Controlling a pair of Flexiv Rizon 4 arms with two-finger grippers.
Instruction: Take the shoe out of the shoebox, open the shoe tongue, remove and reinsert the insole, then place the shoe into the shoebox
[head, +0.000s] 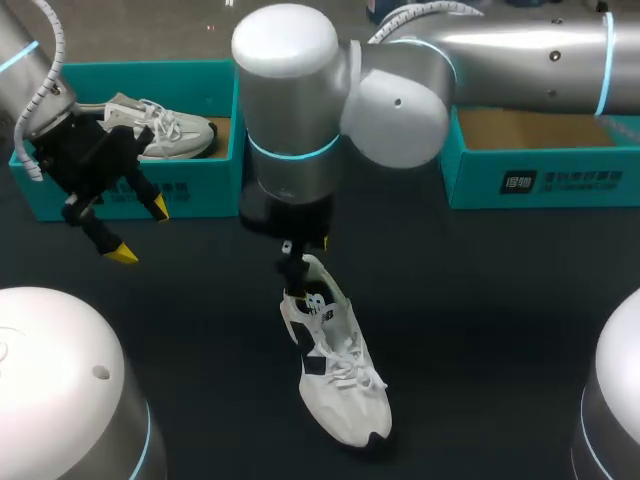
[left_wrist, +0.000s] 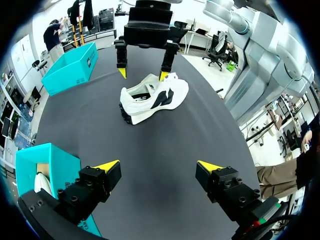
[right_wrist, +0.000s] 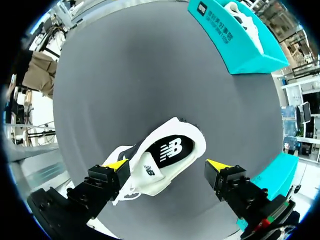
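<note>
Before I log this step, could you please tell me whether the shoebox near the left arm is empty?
No, a white shoe lies inside that teal shoebox, its laces showing above the front wall.

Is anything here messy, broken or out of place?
Nothing stands out. One shoe stands on the table under the open right gripper; a second shoe sits in the left box. No damage shows.
</note>
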